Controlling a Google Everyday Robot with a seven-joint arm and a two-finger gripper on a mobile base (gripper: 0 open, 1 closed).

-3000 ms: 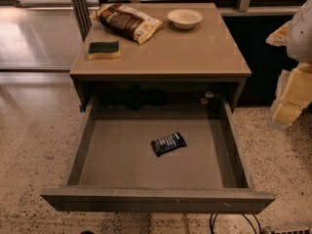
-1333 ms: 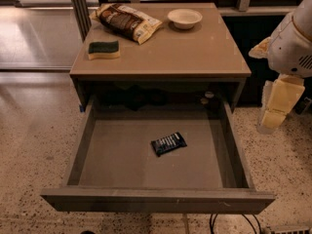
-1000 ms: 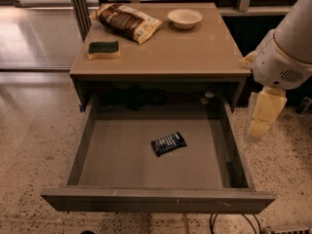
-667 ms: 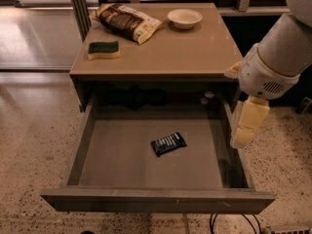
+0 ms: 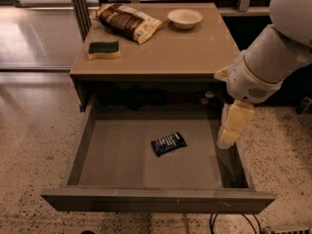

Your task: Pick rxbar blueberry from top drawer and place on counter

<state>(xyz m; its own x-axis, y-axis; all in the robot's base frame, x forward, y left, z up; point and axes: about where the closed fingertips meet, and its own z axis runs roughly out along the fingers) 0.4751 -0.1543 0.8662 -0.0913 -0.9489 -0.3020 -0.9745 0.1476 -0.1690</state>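
The rxbar blueberry (image 5: 168, 144), a small dark navy bar with white lettering, lies flat on the bare bottom of the open top drawer (image 5: 117, 155), a little right of its middle. The tan counter (image 5: 165, 52) is the tabletop above the drawer. My gripper (image 5: 230, 136), cream-coloured on a white arm, hangs pointing down over the drawer's right wall, to the right of the bar and apart from it. It holds nothing that I can see.
On the counter lie a brown-and-cream snack bag (image 5: 127, 21) at the back left, a green-and-yellow sponge (image 5: 103, 49) at the left and a white bowl (image 5: 185, 18) at the back. Speckled floor surrounds the cabinet. Cables (image 5: 229, 223) lie on the floor at bottom right.
My arm has swung in from the right edge of the view, moving left and down, so the gripper now hangs over the drawer's right wall. The bar has not moved.
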